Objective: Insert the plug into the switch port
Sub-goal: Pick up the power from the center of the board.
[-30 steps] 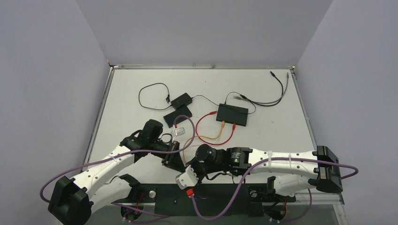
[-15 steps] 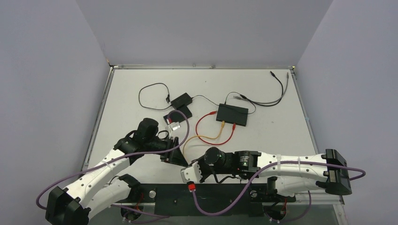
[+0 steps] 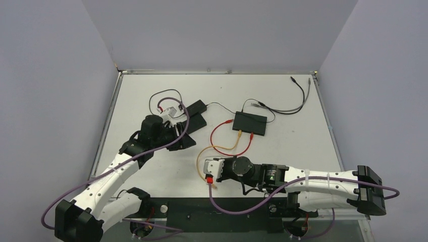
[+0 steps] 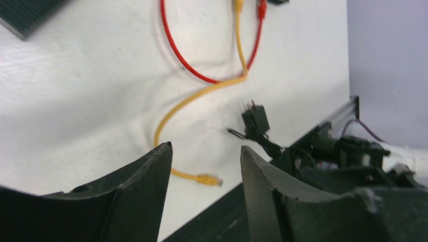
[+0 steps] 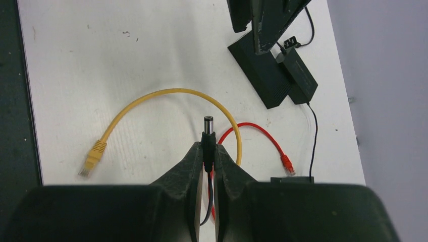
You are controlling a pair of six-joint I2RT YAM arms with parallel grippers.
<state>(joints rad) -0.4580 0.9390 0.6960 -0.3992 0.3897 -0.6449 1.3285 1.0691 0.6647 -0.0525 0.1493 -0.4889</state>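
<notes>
Plug (image 5: pixel 207 123) in right end effector (image 5: pixel 207 150), above table (image 5: pixel 101 60) near front edge

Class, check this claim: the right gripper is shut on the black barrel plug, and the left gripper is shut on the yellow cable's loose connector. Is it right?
Not quite. The left wrist view shows the left gripper open and empty, with the yellow cable's loose connector lying ungripped. The right gripper is indeed shut on the black barrel plug.

Even light; left wrist seemingly blurred
</notes>
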